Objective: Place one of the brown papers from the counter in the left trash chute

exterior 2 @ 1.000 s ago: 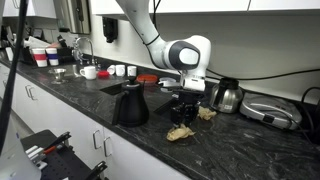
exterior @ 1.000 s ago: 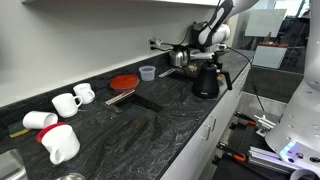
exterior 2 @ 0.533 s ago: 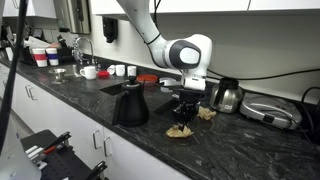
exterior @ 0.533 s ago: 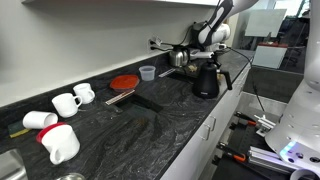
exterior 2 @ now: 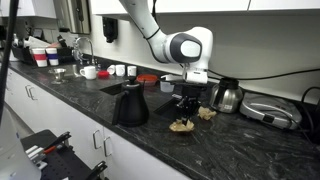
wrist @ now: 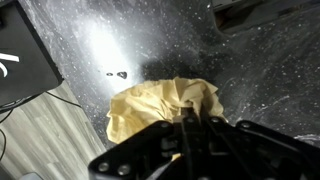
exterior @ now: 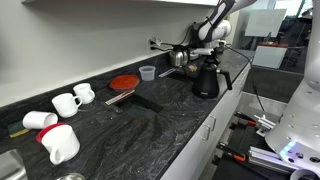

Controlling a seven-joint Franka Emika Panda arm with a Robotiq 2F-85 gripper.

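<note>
In an exterior view, the white robot arm (exterior: 214, 28) is seen at the far end of the black speckled stone counter (exterior: 170, 130), behind the tall black pitcher (exterior: 204, 80). Its wrist is set a little higher than a second ago. The fingertips and their load are hidden there by the pitcher. A dark rectangular opening (exterior: 147, 103) in the counter, taken to be a trash chute, lies well apart from the arm.

In an exterior view, the change is shown more plainly. The gripper (exterior 2: 184, 110) has been raised, and the crumpled brown paper (exterior 2: 182, 125) has been drawn up with it. The paper is now carried just under the fingers and appears to be lifted off the counter, though contact at its lowest edge cannot be ruled out. A second brown paper (exterior 2: 207, 113) is left lying on the counter near the steel kettle (exterior 2: 228, 96). The grasp is therefore judged to be made, and the carry toward the opening remains to be done.

In the wrist view, the crumpled brown paper (wrist: 160, 105) is shown in the middle of the picture, above the counter. It is pinched at its near edge by the gripper (wrist: 190, 120). The jaws are drawn narrow and closed on a fold of the paper, and no gap can be made out between them.
</note>
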